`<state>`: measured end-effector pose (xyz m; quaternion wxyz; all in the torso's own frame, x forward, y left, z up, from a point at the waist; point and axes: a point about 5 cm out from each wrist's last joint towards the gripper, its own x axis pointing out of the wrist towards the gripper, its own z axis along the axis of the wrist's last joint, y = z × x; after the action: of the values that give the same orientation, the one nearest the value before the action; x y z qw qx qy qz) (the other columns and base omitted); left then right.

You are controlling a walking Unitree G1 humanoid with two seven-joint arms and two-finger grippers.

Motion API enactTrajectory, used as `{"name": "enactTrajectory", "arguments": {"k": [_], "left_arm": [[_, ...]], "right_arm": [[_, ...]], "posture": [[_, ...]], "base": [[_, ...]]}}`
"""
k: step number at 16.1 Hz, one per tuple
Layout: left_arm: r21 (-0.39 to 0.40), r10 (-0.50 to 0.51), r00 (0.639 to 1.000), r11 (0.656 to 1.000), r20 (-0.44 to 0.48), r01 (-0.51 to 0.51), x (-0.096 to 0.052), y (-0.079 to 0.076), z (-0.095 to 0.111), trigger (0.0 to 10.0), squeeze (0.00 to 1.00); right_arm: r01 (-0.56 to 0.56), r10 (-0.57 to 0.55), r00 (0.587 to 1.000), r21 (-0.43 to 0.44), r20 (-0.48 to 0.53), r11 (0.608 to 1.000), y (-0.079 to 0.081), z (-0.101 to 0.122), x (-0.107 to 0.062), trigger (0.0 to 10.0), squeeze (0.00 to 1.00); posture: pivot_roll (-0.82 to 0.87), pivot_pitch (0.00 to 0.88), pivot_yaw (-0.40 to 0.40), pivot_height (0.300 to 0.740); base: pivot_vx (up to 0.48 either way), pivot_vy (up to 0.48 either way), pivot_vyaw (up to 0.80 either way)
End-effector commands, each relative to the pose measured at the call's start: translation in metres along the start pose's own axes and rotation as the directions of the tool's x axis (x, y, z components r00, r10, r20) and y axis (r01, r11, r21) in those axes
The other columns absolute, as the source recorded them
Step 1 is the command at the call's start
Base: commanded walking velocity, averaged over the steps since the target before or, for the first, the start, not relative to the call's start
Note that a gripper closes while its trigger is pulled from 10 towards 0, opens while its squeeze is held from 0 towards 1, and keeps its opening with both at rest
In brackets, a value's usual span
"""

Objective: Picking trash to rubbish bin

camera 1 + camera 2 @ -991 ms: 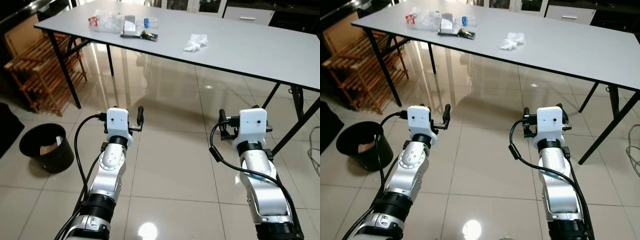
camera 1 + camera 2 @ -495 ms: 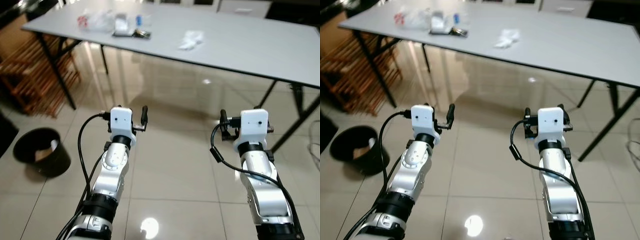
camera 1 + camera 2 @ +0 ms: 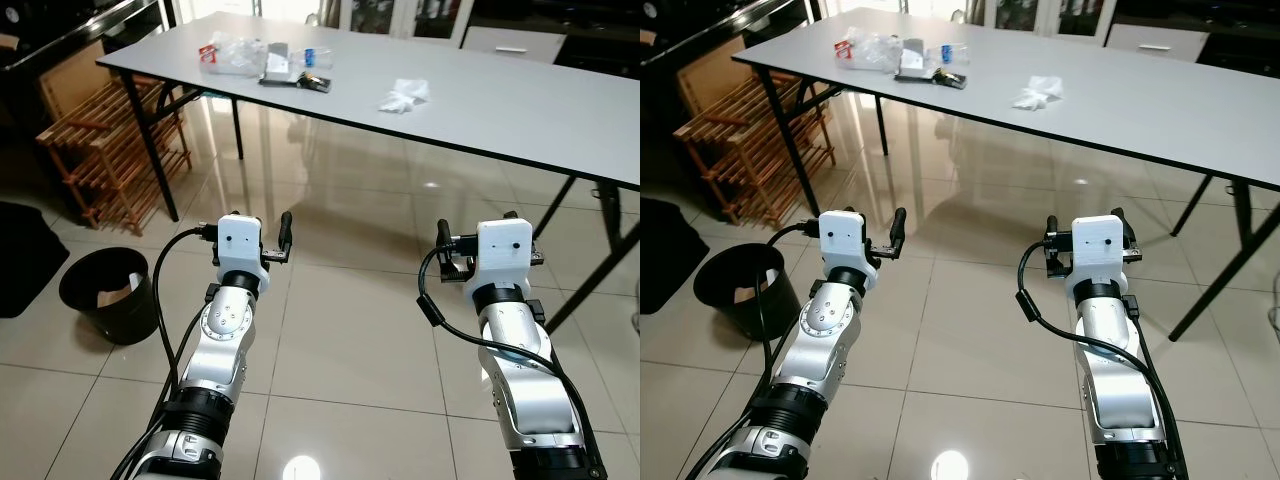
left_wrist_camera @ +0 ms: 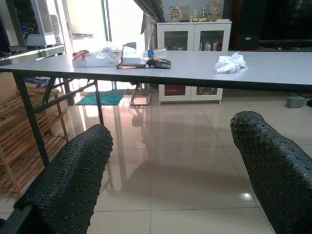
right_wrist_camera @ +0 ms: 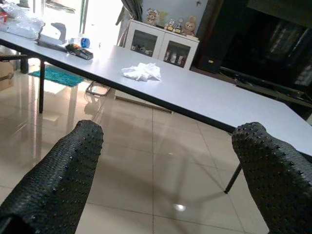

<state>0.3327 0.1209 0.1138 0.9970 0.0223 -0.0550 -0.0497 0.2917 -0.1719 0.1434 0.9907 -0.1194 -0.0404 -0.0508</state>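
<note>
On the grey table (image 3: 520,110) lies trash: a crumpled white tissue (image 3: 404,96), a clear plastic bag (image 3: 235,52), a small bottle with a blue label (image 3: 318,56), a grey packet (image 3: 275,65) and a dark wrapper (image 3: 315,84). A black rubbish bin (image 3: 108,293) with some scraps inside stands on the floor at my left. Both arms are held out over the tiles, well short of the table. My left gripper (image 4: 170,126) is open and holds nothing. My right gripper (image 5: 168,127) is open too, with the tissue (image 5: 141,71) far ahead of it.
A wooden slatted rack (image 3: 95,160) stands under the table's left end, by black table legs (image 3: 150,150). More legs (image 3: 590,260) cross at the right. A dark shape (image 3: 25,255) lies on the floor beside the bin. Glossy tiled floor (image 3: 350,300) stretches between me and the table.
The whole picture has swayed left and back right, so the camera moved. Both arms keep the same pose with open fingers. The trash and the bin have stayed put.
</note>
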Motion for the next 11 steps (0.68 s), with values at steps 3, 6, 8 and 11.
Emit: {"name": "enactTrajectory", "arguments": {"k": [3, 6, 8, 11], "left_arm": [[0.008, -0.009, 1.0, 1.0, -0.005, 0.009, -0.0006, -0.0021, -0.0002, 10.0, 0.0], [0.011, -0.006, 1.0, 1.0, -0.012, 0.006, -0.001, -0.0026, -0.0017, 10.0, 0.0], [0.012, -0.005, 1.0, 1.0, -0.013, 0.006, -0.0013, -0.0026, -0.0018, 10.0, 0.0], [0.011, -0.003, 1.0, 1.0, -0.013, 0.003, -0.0015, -0.0029, -0.0022, 10.0, 0.0]], "right_arm": [[0.012, -0.012, 1.0, -0.003, -0.006, 1.0, -0.0022, -0.0026, -0.0019, 10.0, 0.0], [0.012, -0.012, 1.0, -0.004, -0.009, 1.0, -0.0024, -0.0035, -0.0025, 10.0, 0.0], [0.012, -0.012, 1.0, -0.005, -0.011, 1.0, -0.0026, -0.0038, -0.0027, 10.0, 0.0], [0.01, -0.01, 1.0, -0.005, -0.013, 1.0, -0.0021, -0.0044, -0.0027, 10.0, 0.0]], "posture": [[-0.07, 0.033, 0.001, 0.74], [-0.07, 0.036, 0.001, 0.74], [-0.07, 0.036, 0.001, 0.74], [-0.07, 0.036, 0.001, 0.74]], "base": [[0.0, 0.0, 0.0], [0.0, 0.0, 0.0], [0.0, 0.0, 0.0], [0.0, 0.0, 0.0]]}}
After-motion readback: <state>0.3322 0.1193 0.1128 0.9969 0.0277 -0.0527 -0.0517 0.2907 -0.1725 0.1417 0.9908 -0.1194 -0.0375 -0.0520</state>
